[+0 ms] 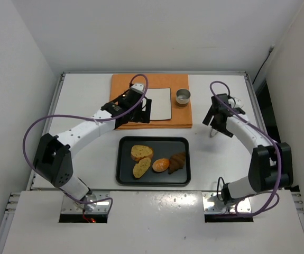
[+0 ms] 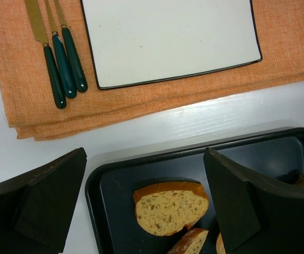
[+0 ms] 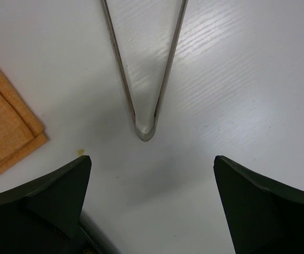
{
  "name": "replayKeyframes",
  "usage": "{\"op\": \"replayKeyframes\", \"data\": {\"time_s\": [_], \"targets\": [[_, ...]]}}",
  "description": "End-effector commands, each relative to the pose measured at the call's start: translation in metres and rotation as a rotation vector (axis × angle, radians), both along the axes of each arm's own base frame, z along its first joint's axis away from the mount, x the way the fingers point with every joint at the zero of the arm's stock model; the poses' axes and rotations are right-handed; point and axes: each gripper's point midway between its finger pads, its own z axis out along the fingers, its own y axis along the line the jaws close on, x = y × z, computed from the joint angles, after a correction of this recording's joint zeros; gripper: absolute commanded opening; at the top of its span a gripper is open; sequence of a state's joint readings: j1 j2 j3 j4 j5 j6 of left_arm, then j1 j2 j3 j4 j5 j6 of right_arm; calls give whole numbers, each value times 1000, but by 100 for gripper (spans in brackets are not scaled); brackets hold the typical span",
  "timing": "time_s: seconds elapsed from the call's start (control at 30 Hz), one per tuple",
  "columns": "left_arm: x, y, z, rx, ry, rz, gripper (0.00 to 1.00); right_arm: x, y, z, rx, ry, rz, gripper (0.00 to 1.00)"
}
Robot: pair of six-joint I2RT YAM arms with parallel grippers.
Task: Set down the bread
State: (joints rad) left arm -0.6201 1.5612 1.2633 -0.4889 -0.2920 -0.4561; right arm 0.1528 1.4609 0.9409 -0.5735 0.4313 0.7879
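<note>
Two bread slices (image 1: 141, 153) (image 1: 141, 167) lie on a black tray (image 1: 123, 177) beside an orange-brown bun (image 1: 160, 165) and a dark pastry (image 1: 177, 162). In the left wrist view the upper slice (image 2: 170, 209) lies cut face up below and between the fingers. My left gripper (image 1: 143, 110) (image 2: 145, 159) hangs open above the tray's far left rim (image 2: 109, 174), holding nothing. A white rectangular plate (image 1: 161, 103) (image 2: 167, 39) rests bare on an orange placemat (image 1: 181, 120) (image 2: 141, 106). My right gripper (image 1: 215, 125) (image 3: 153, 161) is open over the bare table, just short of the metal tongs (image 3: 144, 124).
Green-handled cutlery (image 2: 62, 63) lies on the placemat left of the plate. A small metal cup (image 1: 183, 96) stands at the placemat's right end. White walls close in the table on the left, back and right.
</note>
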Motion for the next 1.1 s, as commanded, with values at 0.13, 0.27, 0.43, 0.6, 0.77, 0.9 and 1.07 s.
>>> {"op": "replayKeyframes", "data": {"time_s": [0.13, 0.27, 0.43, 0.6, 0.77, 0.9, 1.07], "targets": [[-3, 8, 27, -45, -54, 1, 99, 38, -10, -5, 81, -30, 10, 100], [-7, 11, 26, -45, -54, 1, 99, 47, -19, -14, 91, -36, 8, 100], [-10, 12, 25, -44, -53, 1, 99, 55, -19, -32, 104, -19, 15, 100], [-7, 17, 25, -39, -56, 17, 99, 59, -28, -40, 92, -18, -1, 100], [-8, 19, 22, -29, -52, 24, 99, 71, -30, -45, 79, -23, 2, 100], [-8, 19, 22, -29, -52, 24, 99, 75, -38, -53, 75, -2, -9, 100], [-8, 19, 22, -29, -52, 24, 99, 90, -40, -57, 80, -5, -5, 100]]}}
